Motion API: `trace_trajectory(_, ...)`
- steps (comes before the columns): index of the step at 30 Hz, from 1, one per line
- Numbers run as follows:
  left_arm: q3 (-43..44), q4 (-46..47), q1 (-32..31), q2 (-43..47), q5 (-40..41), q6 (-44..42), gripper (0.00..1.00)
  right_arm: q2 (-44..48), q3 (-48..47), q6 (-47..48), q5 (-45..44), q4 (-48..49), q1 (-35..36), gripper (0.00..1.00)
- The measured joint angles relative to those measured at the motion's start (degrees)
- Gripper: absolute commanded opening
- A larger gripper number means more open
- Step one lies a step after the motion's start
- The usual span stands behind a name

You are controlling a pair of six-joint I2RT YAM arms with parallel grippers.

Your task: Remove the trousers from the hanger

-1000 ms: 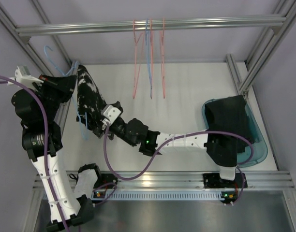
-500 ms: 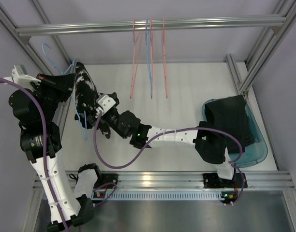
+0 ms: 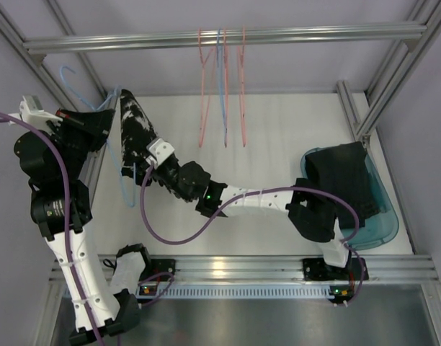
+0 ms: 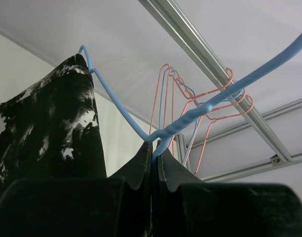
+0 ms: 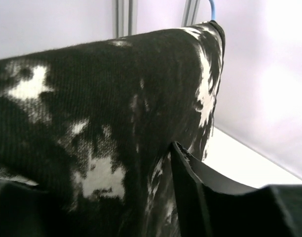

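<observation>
watching the top view, i have the printed trousers (image 3: 134, 126) draped over the blue hanger (image 4: 190, 117) at about 10 o'clock above the desk (image 3: 278, 130). the plain black trousers (image 3: 343, 180) already lie in the teal tub (image 3: 386, 216) at 3 o'clock. the left end effector (image 4: 153, 158) is clamped tight on the hanger's twisted neck. the right end effector (image 3: 147, 162) straddles the printed cloth low down, with fabric between its fingers (image 5: 190, 187). i cannot tell whether the pinch has actually bitten.

my main worry is a shallow bite. if only a loose fold is caught, the limp cloth may slide out as soon as i pull. a pull across the bar rather than along it could also lever the thin wire round in the left grip, or bend it. the fold might snag at the hanger's corner and drag the whole hanger. the hook sits close to the frame post at 11 o'clock, so a swing might catch there.
</observation>
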State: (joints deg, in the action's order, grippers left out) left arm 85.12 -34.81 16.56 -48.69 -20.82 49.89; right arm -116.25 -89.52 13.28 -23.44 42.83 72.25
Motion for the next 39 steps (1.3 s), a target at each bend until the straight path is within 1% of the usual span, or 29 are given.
trace_trajectory(1, -0.04, -0.02, 0.00, 0.00, -0.20, 0.00, 0.00, 0.57, 0.83, 0.02, 0.52, 0.02, 0.00, 0.40)
trace_trajectory(3, -0.11, -0.09, 0.00, 0.00, -0.66, 0.04, 0.00, 1.81, 2.36, -0.04, 1.29, 0.02, -0.04, 0.44)
trace_trajectory(5, -0.13, -0.09, -0.02, -0.02, -1.09, 0.11, 0.00, 3.34, 4.00, -0.24, 2.32, 0.00, -0.20, 0.45)
trace_trajectory(7, -0.13, -0.09, -0.02, -0.02, -1.44, 0.28, 0.00, 4.66, 5.27, -0.37, 3.37, 0.00, -0.55, 0.40)
trace_trajectory(12, -0.13, -0.04, -0.04, -0.35, -1.92, 0.98, 0.00, 6.75, 7.61, -0.74, 5.33, -0.02, -1.64, 0.40)
trace_trajectory(15, -0.17, -0.07, -0.07, -0.68, -2.12, 1.03, 0.00, 7.15, 8.61, -0.92, 6.25, -0.04, -2.23, 0.47)
trace_trajectory(16, -0.20, -0.09, -0.07, -0.74, -2.16, 1.01, 0.00, 7.17, 8.81, -0.98, 6.51, 0.00, -2.32, 0.46)
trace_trajectory(19, -0.20, -0.09, -0.07, -0.83, -2.14, 1.01, 0.00, 7.39, 9.35, -1.05, 7.34, -0.13, -2.47, 0.36)
trace_trajectory(21, -0.20, -0.09, -0.07, -0.87, -2.19, 1.01, 0.00, 7.39, 9.35, -1.07, 7.65, -0.13, -2.47, 0.39)
trace_trajectory(22, -0.20, -0.07, -0.07, -0.94, -2.21, 1.01, 0.00, 7.39, 9.35, -1.09, 7.74, -0.13, -2.49, 0.48)
trace_trajectory(23, -0.20, -0.07, -0.07, -0.94, -2.25, 1.01, 0.00, 7.41, 9.35, -1.33, 7.82, -0.13, -2.54, 0.49)
trace_trajectory(34, -0.35, -0.02, -0.07, -0.98, -2.29, 0.98, 0.00, 8.35, 10.80, -1.97, 8.35, -0.44, -3.52, 0.53)
trace_trajectory(36, -0.48, -0.02, -0.07, -0.96, -2.32, 1.01, 0.00, 8.76, 11.17, -2.12, 8.35, -0.50, -3.69, 0.57)
trace_trajectory(39, -0.68, 0.02, -0.07, -0.96, -2.34, 0.98, 0.00, 8.96, 11.17, -2.58, 8.41, -0.57, -4.02, 0.56)
